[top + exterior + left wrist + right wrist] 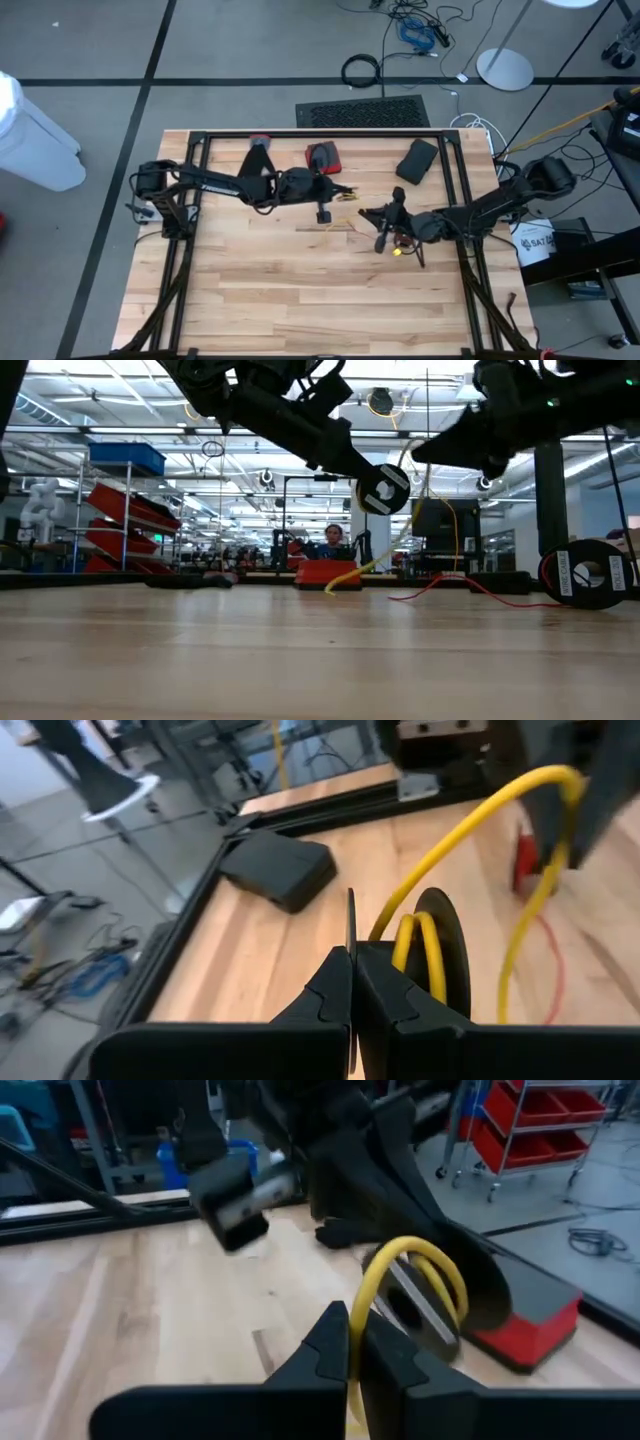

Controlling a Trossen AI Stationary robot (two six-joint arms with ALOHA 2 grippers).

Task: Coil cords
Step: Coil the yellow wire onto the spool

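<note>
My left gripper (352, 982) is clamped on the rim of a black spool (440, 955) raised over the table (300, 300) near its middle, and my right gripper (352, 1348) is pinched on the yellow cord (405, 1260) just beside it, the cord running from my right fingers in loops round the spool. To wind well, I judge the spool should stay level while the right gripper leads the cord round under light tension, each turn laid beside the last. The spool carries two or three yellow turns; a thin red cord (480, 588) lies loose on the table, and I cannot see a black cord
</note>
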